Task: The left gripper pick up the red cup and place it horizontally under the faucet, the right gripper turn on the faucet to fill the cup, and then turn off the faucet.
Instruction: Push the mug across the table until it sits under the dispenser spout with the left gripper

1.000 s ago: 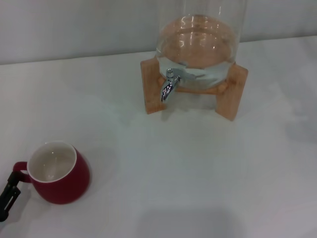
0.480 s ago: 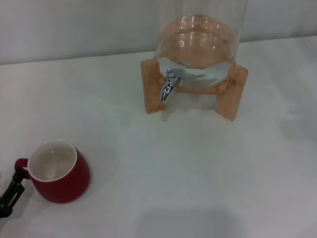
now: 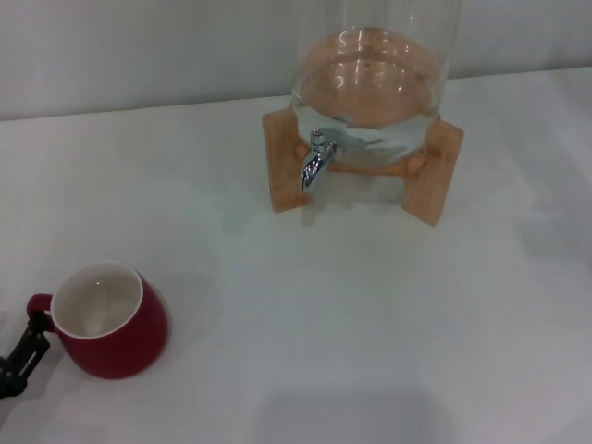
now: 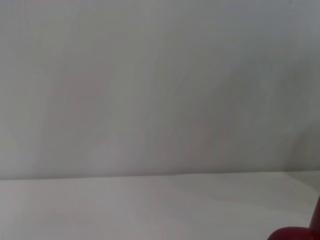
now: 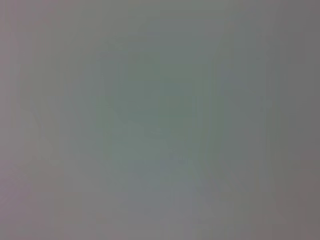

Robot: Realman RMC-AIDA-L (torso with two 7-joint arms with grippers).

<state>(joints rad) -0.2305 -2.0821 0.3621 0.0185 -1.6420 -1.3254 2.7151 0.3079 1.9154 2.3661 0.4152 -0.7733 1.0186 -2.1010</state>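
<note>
The red cup (image 3: pixel 116 324) stands upright on the white table at the near left, its white inside empty and its small loop handle pointing left. A black part of my left gripper (image 3: pixel 26 344) shows at the left edge, its tip right at the cup's handle. A sliver of the red cup also shows in the left wrist view (image 4: pixel 299 233). The chrome faucet (image 3: pixel 314 162) points down from the glass dispenser jar (image 3: pixel 370 74), far from the cup at the back centre. My right gripper is out of view.
The jar holds water and sits in a wooden stand (image 3: pixel 435 171). The white table (image 3: pixel 370 324) stretches between cup and stand, with a pale wall behind. The right wrist view shows only a blank grey surface.
The black part of my left gripper has shifted slightly up and in toward the cup's handle. The cup has nudged a little; the faucet and jar are unchanged.
</note>
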